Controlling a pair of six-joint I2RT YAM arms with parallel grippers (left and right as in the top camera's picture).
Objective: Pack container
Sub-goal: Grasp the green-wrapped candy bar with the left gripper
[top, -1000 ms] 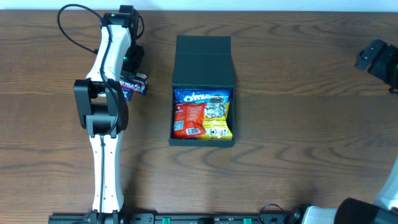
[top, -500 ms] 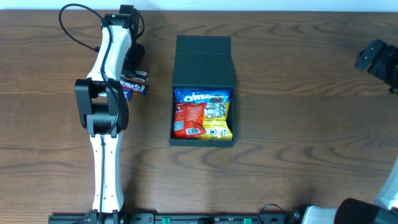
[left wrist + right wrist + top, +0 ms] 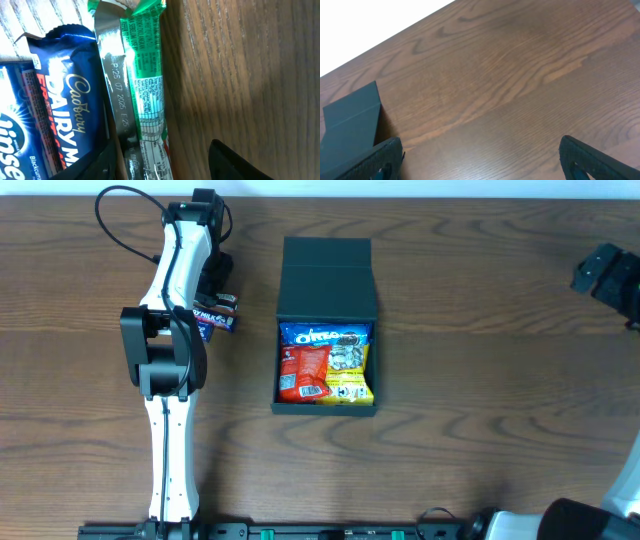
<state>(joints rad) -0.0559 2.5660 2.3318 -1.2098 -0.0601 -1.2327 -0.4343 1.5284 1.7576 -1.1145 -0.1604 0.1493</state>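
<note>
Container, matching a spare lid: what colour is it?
The container is dark teal-black, matte; the overhead view shows it best.

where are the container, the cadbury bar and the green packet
container (image 3: 328,275): overhead view, on its open flap lid
cadbury bar (image 3: 65,115): left wrist view, on the blue wrapper front
green packet (image 3: 146,75): left wrist view, on the green printed panel

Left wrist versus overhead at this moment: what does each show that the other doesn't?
Only left wrist: the readable Cadbury name on the Dairy Milk bar and the date strip on a green-wrapped bar. Only overhead: the open container holding an Oreo packet, a red packet and a yellow packet. Both: that Cadbury bar by the left end effector, on the wooden table.
</note>
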